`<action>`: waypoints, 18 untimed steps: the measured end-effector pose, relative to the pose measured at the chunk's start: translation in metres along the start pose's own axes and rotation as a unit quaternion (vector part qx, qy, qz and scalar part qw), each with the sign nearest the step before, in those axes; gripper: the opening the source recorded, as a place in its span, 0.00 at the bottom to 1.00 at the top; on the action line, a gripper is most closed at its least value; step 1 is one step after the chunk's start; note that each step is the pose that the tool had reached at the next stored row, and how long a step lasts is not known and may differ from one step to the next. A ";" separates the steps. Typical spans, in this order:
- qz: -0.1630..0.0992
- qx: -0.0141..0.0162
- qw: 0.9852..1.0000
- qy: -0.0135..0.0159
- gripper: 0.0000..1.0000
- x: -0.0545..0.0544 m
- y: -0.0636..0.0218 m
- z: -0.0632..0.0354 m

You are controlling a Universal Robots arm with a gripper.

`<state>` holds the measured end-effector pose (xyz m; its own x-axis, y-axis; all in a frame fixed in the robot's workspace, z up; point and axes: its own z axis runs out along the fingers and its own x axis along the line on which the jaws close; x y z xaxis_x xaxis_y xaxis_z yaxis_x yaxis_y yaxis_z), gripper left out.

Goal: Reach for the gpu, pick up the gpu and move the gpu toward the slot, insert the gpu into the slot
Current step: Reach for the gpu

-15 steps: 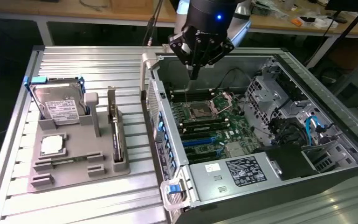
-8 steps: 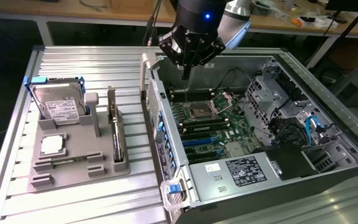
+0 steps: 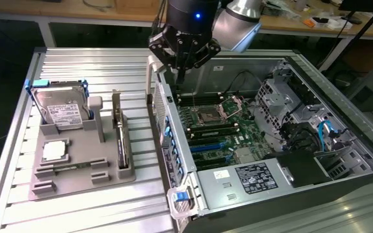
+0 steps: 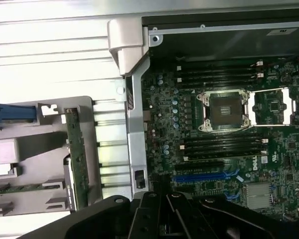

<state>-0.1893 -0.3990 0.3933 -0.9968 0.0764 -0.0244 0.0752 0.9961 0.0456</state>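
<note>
Claw (image 3: pixel 181 73) closed, empty, above the open case (image 3: pixel 162 111). Gpu (image 3: pixel 123 141) stands on edge in the grey holder (image 3: pixel 76 175) on the worktop (image 3: pixel 76 63), outside the case, apart from the blue slot (image 3: pixel 206 145).

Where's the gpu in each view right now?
Exterior view: the gpu stands on edge in the grey holder, toward the exterior view's left of the case.
Wrist view: the gpu stands in that holder, outside the case.
Shared landmark: the processor socket.
</note>
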 end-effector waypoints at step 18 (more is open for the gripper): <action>0.000 -0.002 1.000 0.000 0.11 0.080 -0.0082 -0.0023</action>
<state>-0.2701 -0.4012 0.3932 -0.9968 0.0764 -0.0242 0.0752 0.9960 0.0493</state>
